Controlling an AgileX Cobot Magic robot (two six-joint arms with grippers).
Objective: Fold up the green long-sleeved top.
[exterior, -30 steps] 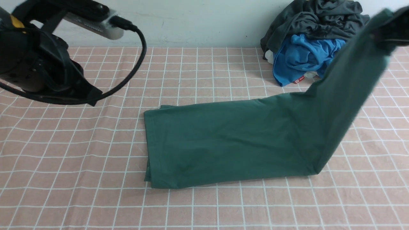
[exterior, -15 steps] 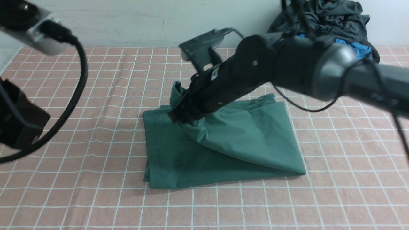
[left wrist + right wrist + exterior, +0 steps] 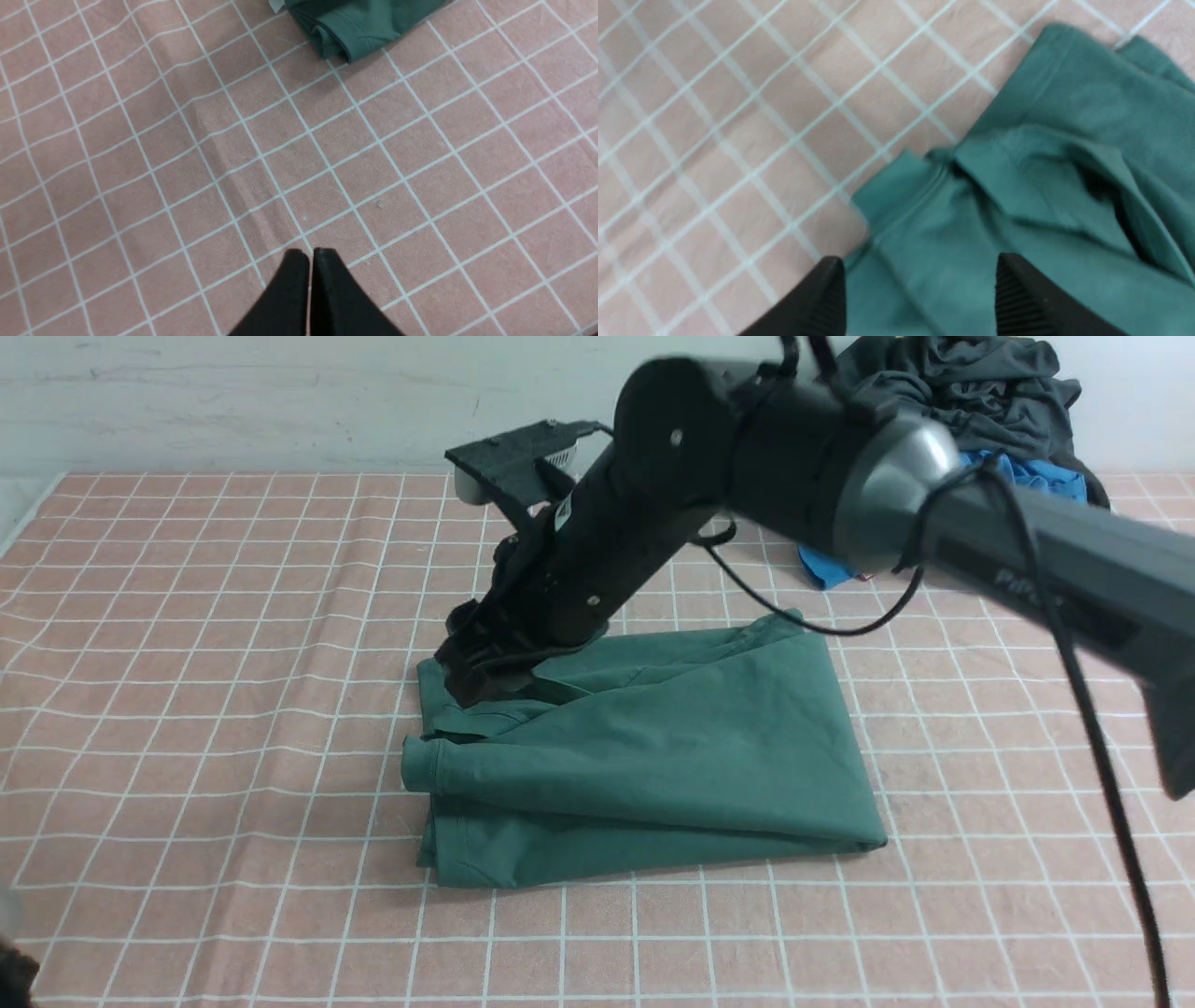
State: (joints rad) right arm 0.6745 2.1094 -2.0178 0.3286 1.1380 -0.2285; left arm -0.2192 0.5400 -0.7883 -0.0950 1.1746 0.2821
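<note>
Our right gripper (image 3: pixel 920 289) hovers with its jaws spread just over the left end of the green top (image 3: pixel 653 756), which lies mid-table on the pink checked cloth (image 3: pixel 187 709). Half a second back it was pinching that layer aloft; now the layer is down, doubled over. Our left gripper (image 3: pixel 310 255) is pressed together, well apart from the top.

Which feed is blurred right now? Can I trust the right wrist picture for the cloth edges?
Right wrist view: smeared; the pink checked tablecloth and the green long-sleeved top look soft, so read edges only roughly around the open right gripper. Left wrist view: sharp, the shut left gripper crisp. Front view: even light, no glare, but the right arm hides the top's far left corner.
</note>
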